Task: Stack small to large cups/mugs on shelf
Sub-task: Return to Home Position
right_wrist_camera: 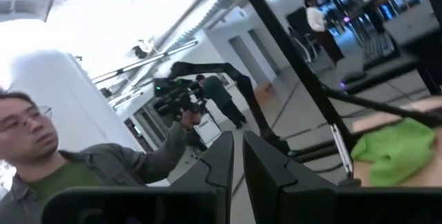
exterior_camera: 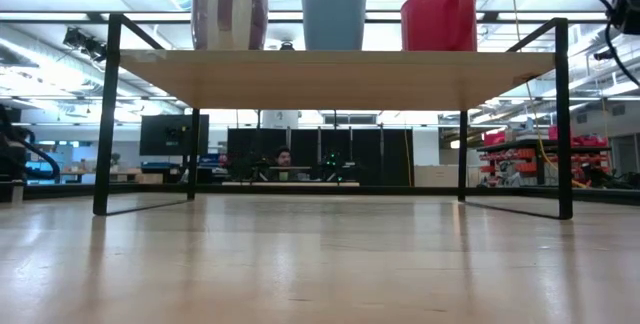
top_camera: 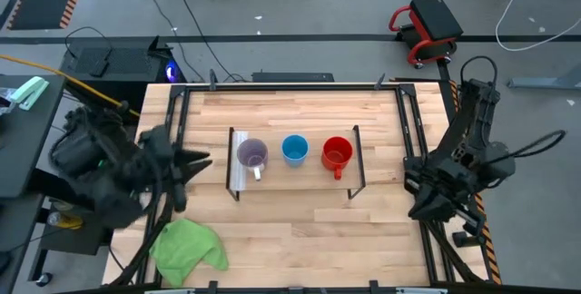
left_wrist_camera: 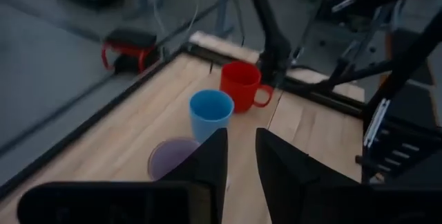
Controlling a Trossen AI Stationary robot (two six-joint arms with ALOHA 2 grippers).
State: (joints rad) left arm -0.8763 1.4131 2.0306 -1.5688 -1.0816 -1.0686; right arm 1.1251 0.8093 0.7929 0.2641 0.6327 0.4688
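- Over the table, high view: the shelf (top_camera: 300, 181) sits centre, its long axis running 9 to 3 o'clock. On it stands a row of purple mug (top_camera: 251, 154), blue cup (top_camera: 294, 149) and red mug (top_camera: 337, 152). The left gripper (top_camera: 196, 161) hangs just off the shelf's 9 o'clock end, nearest the purple mug and clear of it. The right gripper (top_camera: 423, 205) waits out at 4 o'clock, well apart. A green cloth (top_camera: 189, 247) lies at 7 o'clock.
- Low view: all three ride on top of the board, upright, with purple at 11 o'clock, blue at 12 and red at 1. Nothing stands beneath.
- Left wrist view: the claw is narrow, a slim gap between its fingers, and it holds nothing. The row runs straight away from it, with the purple mug closest, then blue, then red. By my read, a pull-back along that same line, away from the shelf end, keeps it off the mugs.
- Right wrist view: the fingers are all but together and carry nothing. No cup shows here, only the cloth, a person and the room.
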